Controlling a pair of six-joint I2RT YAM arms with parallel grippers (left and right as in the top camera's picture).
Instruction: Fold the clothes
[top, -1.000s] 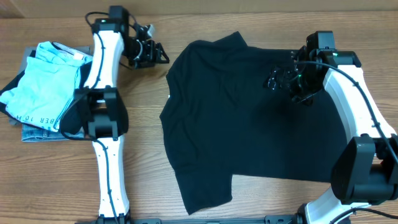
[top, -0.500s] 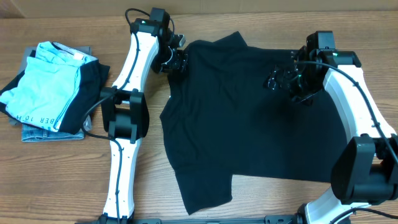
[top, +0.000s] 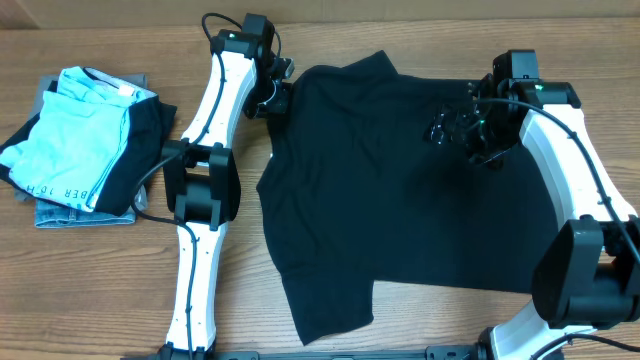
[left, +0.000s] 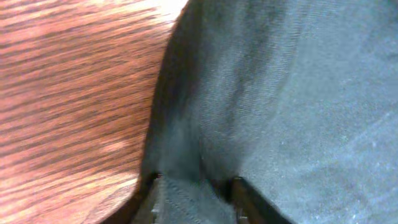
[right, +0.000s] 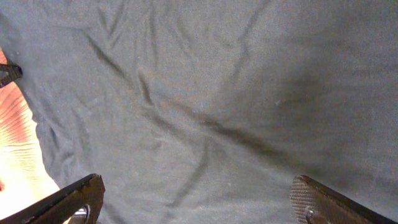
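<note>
- Saw black T-shirt (top: 400, 190) spread mostly flat on wooden table (top: 90, 290), filling the middle and the 3 o'clock side in overhead view.
- Noted 1 sleeve sticking out at 11 o'clock and a flap of cloth hanging toward 7 o'clock; shallow wrinkles across the body.
- Found left gripper (top: 280, 98) at the shirt's 10 o'clock edge, right where cloth met bare wood.
- In left wrist view, saw 2 dark fingers (left: 155, 196) at 6 o'clock, partly apart, with a raised ridge of the shirt's edge between them.
- Could not tell whether that ridge was actually pinched or only sat between the pads.
- Found right gripper (top: 450, 128) over the shirt's 1 o'clock area, well inside the cloth outline.
- In right wrist view, saw its 2 fingertips (right: 74, 196) spread wide at 7 and 5 o'clock, nothing between them but flat wrinkled fabric below; holding nothing.
- Could not tell whether those tips touched the cloth.
- Spotted a pile of folded garments at the table's 9 o'clock side, well apart from the shirt: light blue garment (top: 70, 130) with dark lettering on top, dark piece (top: 135, 165) under it, grey-blue denim-like piece (top: 70, 214) at the bottom.
</note>
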